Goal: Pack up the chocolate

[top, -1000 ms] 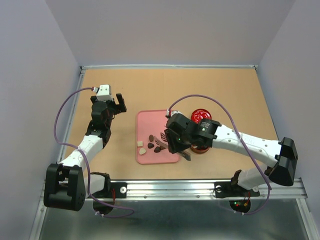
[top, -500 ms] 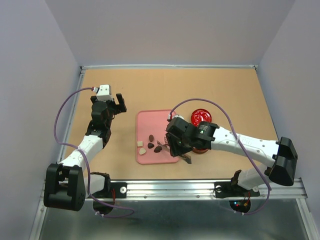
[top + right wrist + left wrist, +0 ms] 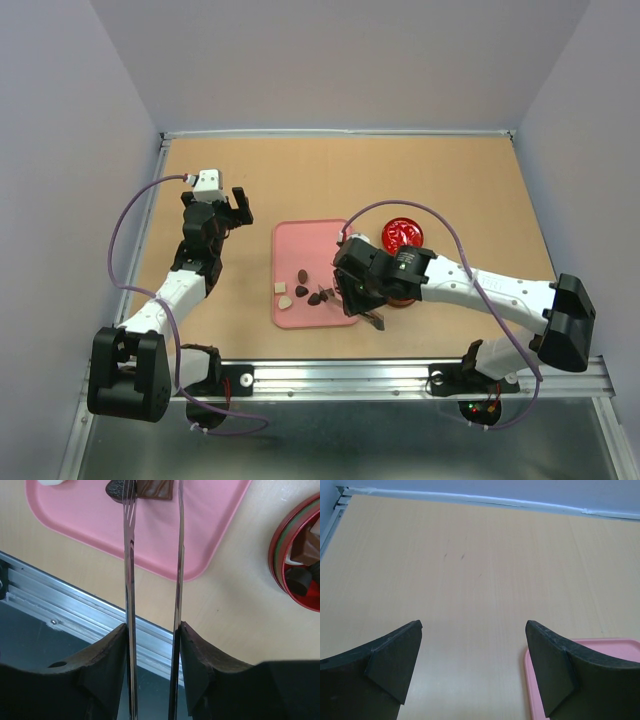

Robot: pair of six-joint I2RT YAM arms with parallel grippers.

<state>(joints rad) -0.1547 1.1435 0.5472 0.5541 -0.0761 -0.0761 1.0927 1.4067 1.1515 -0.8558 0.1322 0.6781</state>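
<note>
- Clamping thin metal tongs (image 3: 129,580) between its pads, my right gripper (image 3: 152,630) points them toward 12 o'clock, over the pink tray (image 3: 200,535).
- Dark chocolate (image 3: 155,489) lies on the tray at the tong tips; more sits in the red tin (image 3: 280,550) at 2 o'clock.
- My left gripper (image 3: 474,630) hangs spread wide, grasping nothing, above the table (image 3: 470,555); the tray corner shows at 5 o'clock.

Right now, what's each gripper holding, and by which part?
Right gripper clamps the metal tongs across both blades, well back from the tips over the pink tray. Left gripper is open, holding nothing.
</note>
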